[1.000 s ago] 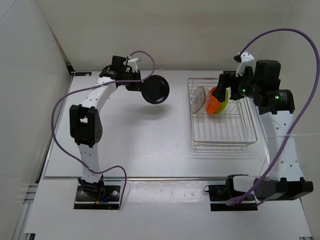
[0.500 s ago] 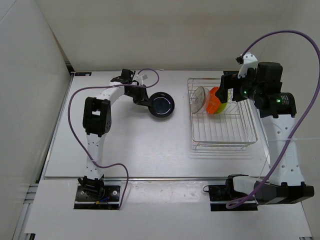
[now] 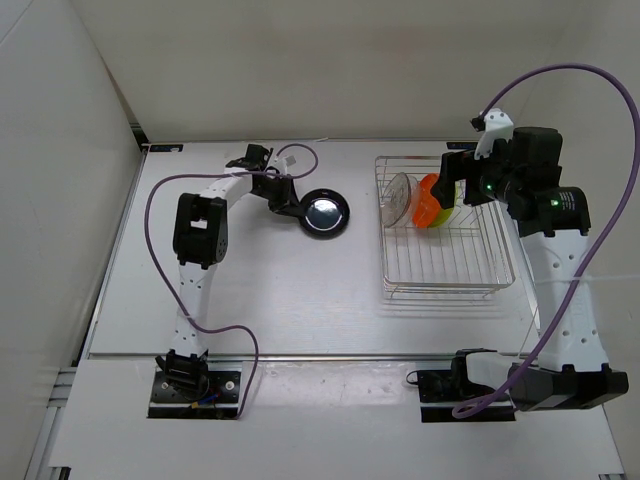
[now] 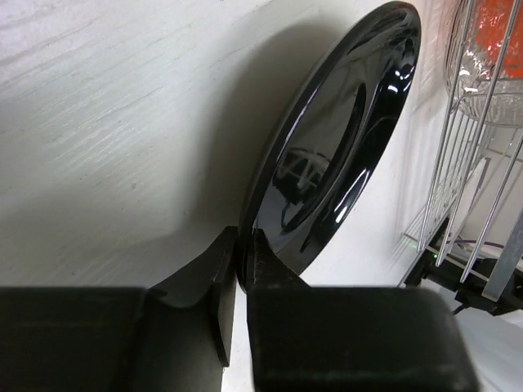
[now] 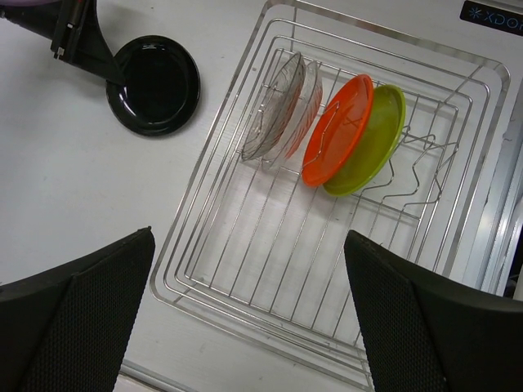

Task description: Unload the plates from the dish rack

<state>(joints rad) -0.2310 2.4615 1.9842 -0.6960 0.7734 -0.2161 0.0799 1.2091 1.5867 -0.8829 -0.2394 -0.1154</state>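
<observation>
My left tool [image 4: 237, 273] is clamped tight on the rim of the black plate [image 3: 325, 213], low on the counter [image 3: 260, 290] left of the dish rack [image 3: 445, 270] at upper centre, and if I release before it lies flat it may clatter or skid.

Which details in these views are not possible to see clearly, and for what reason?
Left wrist view: whether the black plate touches the table; its rim and the left tool hide the contact.
Right wrist view: how many clear plates; they overlap and are see-through.
Top view: most of the yellow-green plate, behind the orange plate.
Right wrist view: the right tool, its fingers cut off by the bottom edge.
</observation>
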